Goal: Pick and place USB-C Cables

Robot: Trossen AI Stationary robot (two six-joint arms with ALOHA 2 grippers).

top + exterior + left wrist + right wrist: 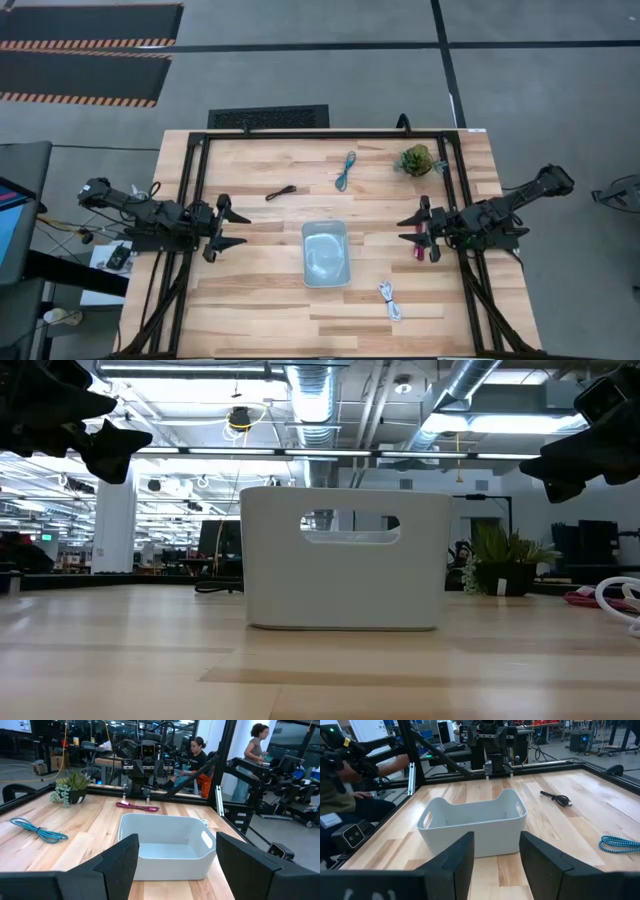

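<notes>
Flanking a pale grey tray [326, 254] mid-table, left gripper [232, 228] and right gripper [411, 231] hover partly open, holding nothing; four cables lie scattered around.

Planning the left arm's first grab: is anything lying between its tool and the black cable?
Nothing visible. Bare wooden table separates the open left tool from the small black coiled USB-C cable; the pale grey rectangular tray sits off to one side.
</notes>
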